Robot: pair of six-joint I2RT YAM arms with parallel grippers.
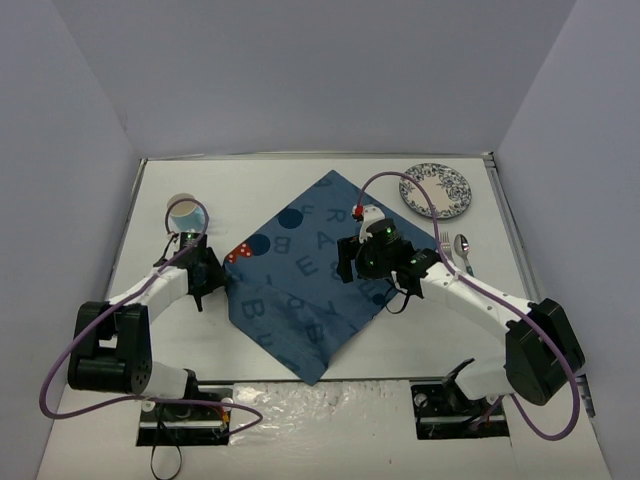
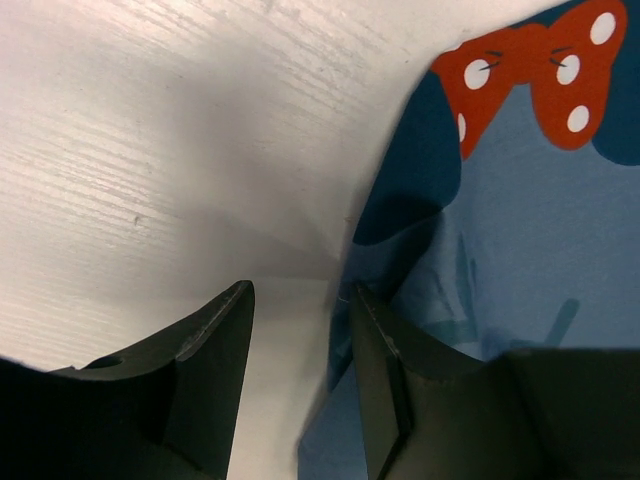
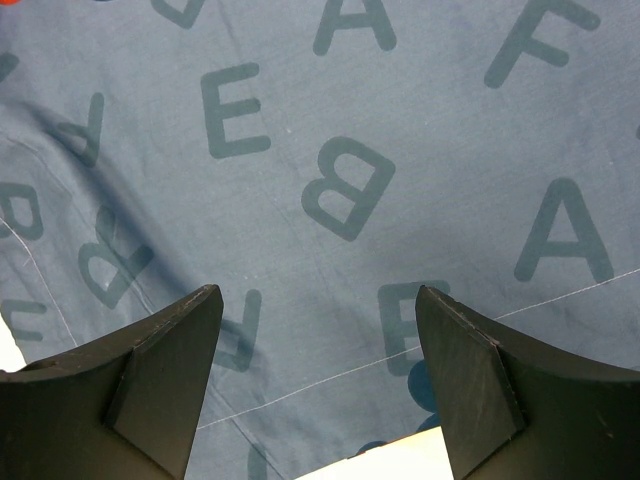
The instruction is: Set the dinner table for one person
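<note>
The white dinner table (image 1: 255,350) carries a blue placemat (image 1: 310,280) printed with letters and dots, lying as a diamond at the centre. My left gripper (image 1: 218,280) is open at the mat's left corner. In the left wrist view it (image 2: 300,290) straddles the mat's edge (image 2: 520,230), with one finger over bare table (image 2: 150,150) and the other over cloth. My right gripper (image 1: 347,265) is open and empty above the mat's right half, and the right wrist view (image 3: 318,292) shows mostly lettered cloth (image 3: 350,120) under it.
A blue cup (image 1: 187,213) stands at the left, just behind my left arm. A patterned plate (image 1: 436,190) sits at the back right. A fork (image 1: 446,250) and a spoon (image 1: 464,250) lie right of the mat. A red dotted bow print (image 2: 540,60) marks the mat's left corner.
</note>
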